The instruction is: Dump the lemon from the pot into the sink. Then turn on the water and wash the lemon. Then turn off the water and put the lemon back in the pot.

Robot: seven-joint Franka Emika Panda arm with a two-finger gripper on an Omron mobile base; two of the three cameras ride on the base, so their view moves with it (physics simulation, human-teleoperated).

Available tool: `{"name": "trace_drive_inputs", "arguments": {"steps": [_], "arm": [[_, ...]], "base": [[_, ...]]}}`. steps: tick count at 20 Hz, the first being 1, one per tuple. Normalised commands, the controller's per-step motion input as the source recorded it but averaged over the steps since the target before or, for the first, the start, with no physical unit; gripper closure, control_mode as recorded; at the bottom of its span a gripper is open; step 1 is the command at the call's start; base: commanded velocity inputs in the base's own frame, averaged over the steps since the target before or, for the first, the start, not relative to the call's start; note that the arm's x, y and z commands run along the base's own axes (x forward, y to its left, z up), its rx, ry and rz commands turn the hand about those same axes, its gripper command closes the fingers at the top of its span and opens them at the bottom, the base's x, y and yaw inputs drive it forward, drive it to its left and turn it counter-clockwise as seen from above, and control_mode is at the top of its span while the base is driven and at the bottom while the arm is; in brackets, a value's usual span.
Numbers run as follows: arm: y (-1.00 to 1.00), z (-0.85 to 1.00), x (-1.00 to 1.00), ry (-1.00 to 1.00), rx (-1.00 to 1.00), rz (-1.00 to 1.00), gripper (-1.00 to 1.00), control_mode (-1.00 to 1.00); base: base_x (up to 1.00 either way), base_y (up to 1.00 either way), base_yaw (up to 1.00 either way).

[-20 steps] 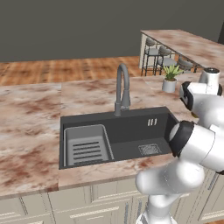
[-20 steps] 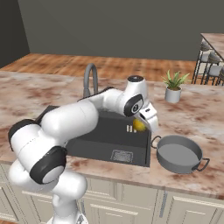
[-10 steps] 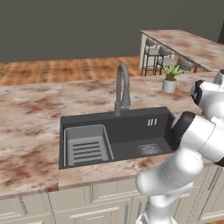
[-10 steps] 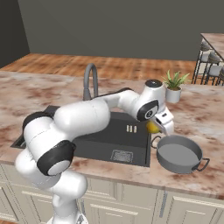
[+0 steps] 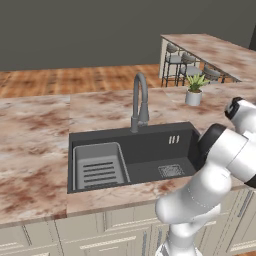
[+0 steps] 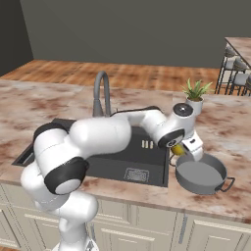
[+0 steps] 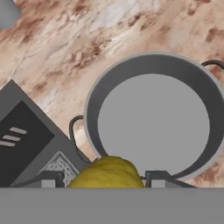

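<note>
Lemon (image 7: 107, 173) clamped between tool (image 7: 103, 178) fingers, above pot (image 7: 153, 122) rim

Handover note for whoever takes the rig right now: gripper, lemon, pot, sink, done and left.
Gripper: shut on the lemon, held between the fingertips above the near rim of the pot.
Pot: upright and empty on the counter, right of the sink.
Faucet: no stream running.
Done, judging by the layout: lemon out of the pot, water off.
Left: move the lemon over the middle of the pot, let go, pull the arm back.
</note>
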Motion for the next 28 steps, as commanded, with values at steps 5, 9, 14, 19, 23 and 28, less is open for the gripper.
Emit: {"name": "trace_drive_inputs", "arguments": {"steps": [5, 9, 14, 19, 23, 28], "arm": [[-0.11, -0.38, 0.00, -0.14, 0.00, 0.00, 1.00, -1.00], [-0.23, -0.27, 0.00, -0.04, 0.00, 0.00, 1.00, -1.00], [-0.38, -0.20, 0.00, 0.00, 0.00, 0.00, 1.00, -1.00], [-0.41, -0.08, 0.00, 0.00, 0.00, 0.00, 1.00, -1.00], [-0.37, -0.07, 0.00, 0.00, 0.00, 0.00, 1.00, -1.00], [-0.22, -0.15, 0.00, 0.00, 0.00, 0.00, 1.00, -1.00]], "base": [[0.00, 0.00, 0.00], [0.00, 0.00, 0.00], [0.00, 0.00, 0.00], [0.00, 0.00, 0.00], [0.00, 0.00, 0.00], [0.00, 0.00, 0.00]]}}
